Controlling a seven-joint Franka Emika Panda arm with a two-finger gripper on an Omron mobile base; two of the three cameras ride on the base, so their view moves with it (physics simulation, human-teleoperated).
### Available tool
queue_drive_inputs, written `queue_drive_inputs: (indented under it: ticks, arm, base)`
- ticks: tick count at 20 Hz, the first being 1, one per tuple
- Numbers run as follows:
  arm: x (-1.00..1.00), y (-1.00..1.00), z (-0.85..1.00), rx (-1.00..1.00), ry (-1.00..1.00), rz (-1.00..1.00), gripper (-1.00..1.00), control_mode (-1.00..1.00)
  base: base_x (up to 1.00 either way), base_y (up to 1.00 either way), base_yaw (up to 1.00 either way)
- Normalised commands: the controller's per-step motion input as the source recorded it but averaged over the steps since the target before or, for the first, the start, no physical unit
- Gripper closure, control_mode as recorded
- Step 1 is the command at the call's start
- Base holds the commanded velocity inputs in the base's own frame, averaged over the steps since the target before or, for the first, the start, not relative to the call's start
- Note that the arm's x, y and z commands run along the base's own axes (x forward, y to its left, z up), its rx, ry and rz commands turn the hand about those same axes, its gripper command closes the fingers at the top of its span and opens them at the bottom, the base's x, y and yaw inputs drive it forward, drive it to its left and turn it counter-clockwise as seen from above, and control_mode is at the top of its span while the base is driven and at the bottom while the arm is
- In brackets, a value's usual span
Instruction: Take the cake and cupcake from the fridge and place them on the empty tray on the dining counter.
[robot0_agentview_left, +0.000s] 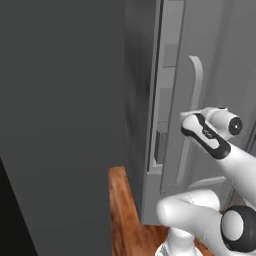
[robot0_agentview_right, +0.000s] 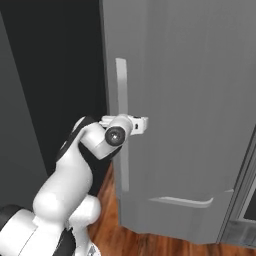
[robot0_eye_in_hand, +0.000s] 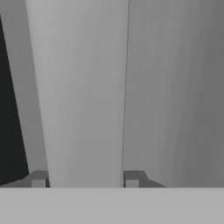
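Hand view shows the fridge (robot0_eye_in_hand: 175, 87) as a flat matte grey door face, with its long pale grey handle (robot0_eye_in_hand: 83, 96) running straight up between the two dark fingertips (robot0_eye_in_hand: 38, 178), which are clamped on it from both sides. Left base view has the door standing slightly ajar, pale shelf edges showing in the gap. Gripper (robot0_agentview_right: 141, 124) sits at the handle's mid-height, above a wooden floor (robot0_agentview_left: 122, 210).

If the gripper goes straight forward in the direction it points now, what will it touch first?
Probably the fridge door just behind the handle. The gripper already has that pale handle between its fingertips, so little free way remains, though depth is hard to judge.
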Motion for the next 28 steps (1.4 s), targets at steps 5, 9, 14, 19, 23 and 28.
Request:
queue_drive_inputs:
  ticks: [5,9,14,19,23,28]
  arm:
    - [-1.0,-0.81,0.0,0.0,0.05,0.0,1.0,-1.0]
    - [-1.0,-0.95,0.0,0.0,0.03,0.0,1.0,-1.0]
    - [-1.0,-1.0,0.0,0.0,0.01,0.0,1.0,-1.0]
    - [-1.0,-1.0,0.0,0.0,0.0,0.0,1.0,-1.0]
    - [-1.0,-1.0,0.0,0.01,0.0,0.01,1.0,-1.0]
    - [-0.84,-0.95,0.0,0.0,0.0,0.03,1.0,-1.0]
  base:
    - [0.0,0.0,0.0]
    - [0.0,0.0,0.0]
    - [0.0,0.0,0.0]
    - [0.0,0.0,0.0]
    - [0.0,0.0,0.0]
    - [0.0,0.0,0.0]
